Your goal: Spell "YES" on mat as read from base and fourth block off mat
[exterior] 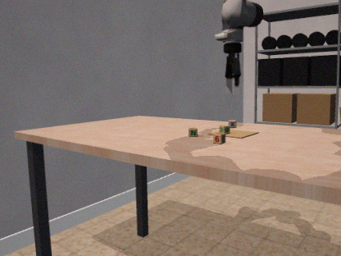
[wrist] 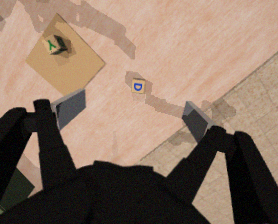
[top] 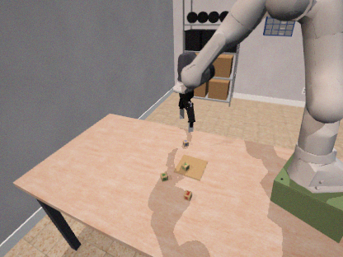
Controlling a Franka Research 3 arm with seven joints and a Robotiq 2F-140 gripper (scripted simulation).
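While the black fingers stand wide apart and hold nothing, they hang high over the far part of the wooden bench (top: 95,159). Right below them, in the middle of the gap, sits a small wooden block with a blue letter (wrist: 138,86), off the mat. It looks like a D, so maybe it is the extra one. A bit nearer the robot lies the flat tan square mat (wrist: 75,67), and on it stands the wooden block with a green Y (wrist: 55,46). Two more small blocks (top: 164,176) (top: 188,194) wait on the bench near the mat.
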